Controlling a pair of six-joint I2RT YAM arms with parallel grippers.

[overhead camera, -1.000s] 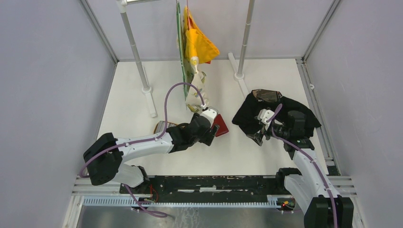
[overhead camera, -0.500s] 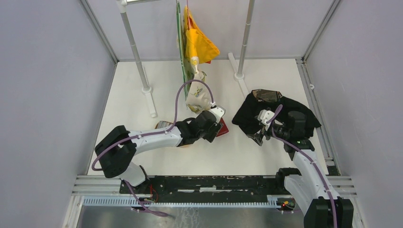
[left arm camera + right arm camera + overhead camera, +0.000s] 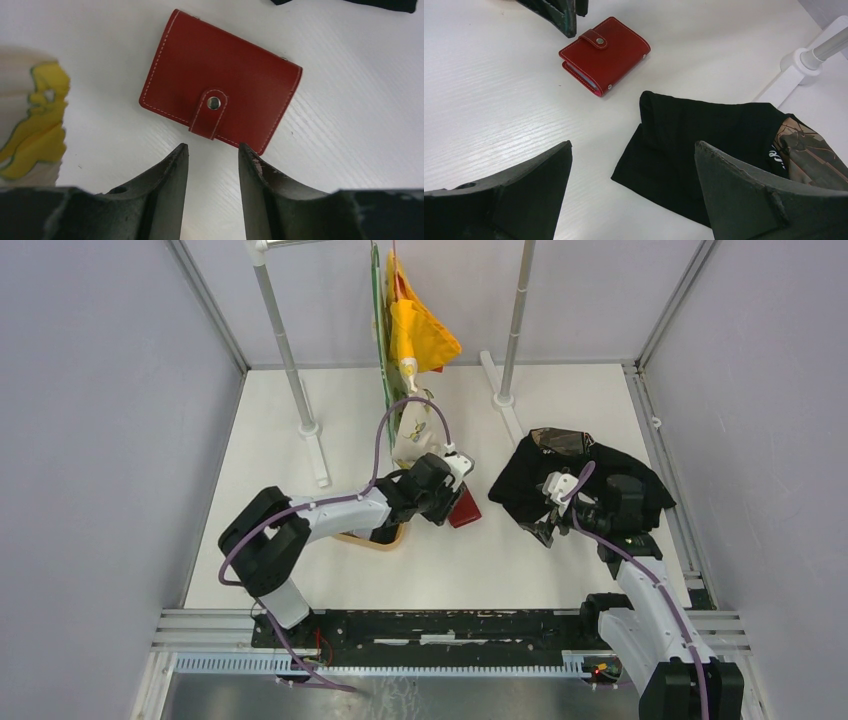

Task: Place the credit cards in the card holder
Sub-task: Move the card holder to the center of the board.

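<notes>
The card holder (image 3: 220, 80) is a red wallet lying shut and flat on the white table, its snap stud (image 3: 213, 103) fastened. It also shows in the overhead view as the card holder (image 3: 467, 510) and in the right wrist view as the card holder (image 3: 604, 52). My left gripper (image 3: 212, 150) hovers just short of its near edge, jaws partly open with nothing between them; overhead the left gripper (image 3: 449, 504) is beside the wallet. My right gripper (image 3: 633, 143) stands wide open and empty over a black cloth's corner. The credit cards are out of view.
A black cloth (image 3: 580, 480) lies right of the wallet, under the right gripper (image 3: 545, 530). A tan oval tray (image 3: 378, 538) peeks from beneath the left forearm. Yellow and white bags (image 3: 415, 340) hang from a rack whose post bases (image 3: 308, 427) stand at the back.
The left arm has swung its elbow rightward and moved its gripper down to just short of the wallet's near edge. Its jaws have narrowed. The right arm has not moved.
</notes>
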